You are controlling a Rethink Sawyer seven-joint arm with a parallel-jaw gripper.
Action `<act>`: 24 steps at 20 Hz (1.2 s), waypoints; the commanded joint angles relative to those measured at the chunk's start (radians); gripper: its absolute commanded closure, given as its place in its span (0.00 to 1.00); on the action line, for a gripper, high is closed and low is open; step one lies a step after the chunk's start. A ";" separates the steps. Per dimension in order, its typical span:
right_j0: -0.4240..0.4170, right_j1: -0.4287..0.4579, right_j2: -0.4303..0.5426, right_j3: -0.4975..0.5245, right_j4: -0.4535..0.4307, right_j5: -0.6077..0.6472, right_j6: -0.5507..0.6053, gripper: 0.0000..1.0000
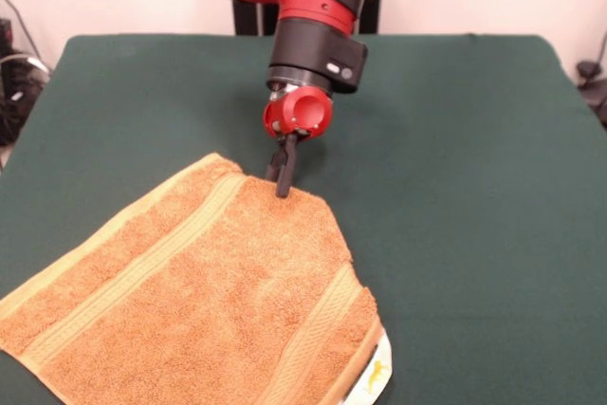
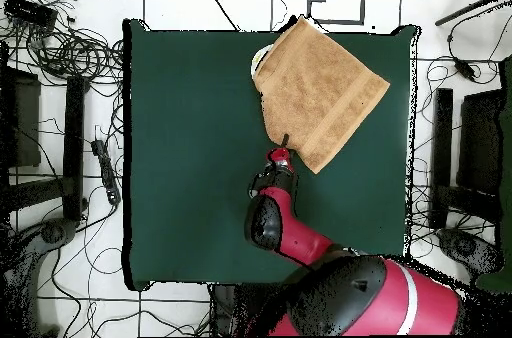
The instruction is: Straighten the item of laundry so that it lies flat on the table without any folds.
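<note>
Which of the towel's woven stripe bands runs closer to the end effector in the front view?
On the orange-tan terry towel, the left stripe band: its top end nearly reaches the end effector. The other band lies lower right.

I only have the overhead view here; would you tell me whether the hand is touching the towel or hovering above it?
Observer: In the front view, the hand slants down and its tip meets the towel right at its far edge.
Operator: Thank you. And what is the white bit I see at the towel's side?
Observer: It is the rim of a white plate with small coloured marks, poking out from under the towel's near corner, beside a woven stripe band.
</note>
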 commanded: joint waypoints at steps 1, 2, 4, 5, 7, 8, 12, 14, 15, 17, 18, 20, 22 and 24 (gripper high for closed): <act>0.036 0.327 0.360 -0.512 0.173 0.424 0.272 0.00; 0.030 0.331 0.368 -0.512 0.168 0.429 0.278 0.00; 0.011 0.341 0.393 -0.510 0.152 0.446 0.298 0.00; 0.008 0.343 0.398 -0.508 0.153 0.444 0.304 0.00; -0.007 0.352 0.418 -0.505 0.147 0.448 0.321 0.00; -0.001 0.350 0.415 -0.505 0.156 0.437 0.317 0.00; -0.018 0.365 0.440 -0.499 0.157 0.416 0.342 0.00; -0.026 0.371 0.452 -0.493 0.165 0.408 0.353 0.00; -0.027 0.371 0.453 -0.491 0.168 0.406 0.351 0.00; -0.030 0.375 0.457 -0.490 0.170 0.398 0.343 0.00; -0.032 0.377 0.459 -0.489 0.172 0.395 0.338 0.00; -0.040 0.382 0.469 -0.486 0.171 0.390 0.330 0.00; -0.044 0.386 0.477 -0.484 0.172 0.386 0.321 0.00; -0.046 0.390 0.484 -0.480 0.179 0.381 0.315 0.00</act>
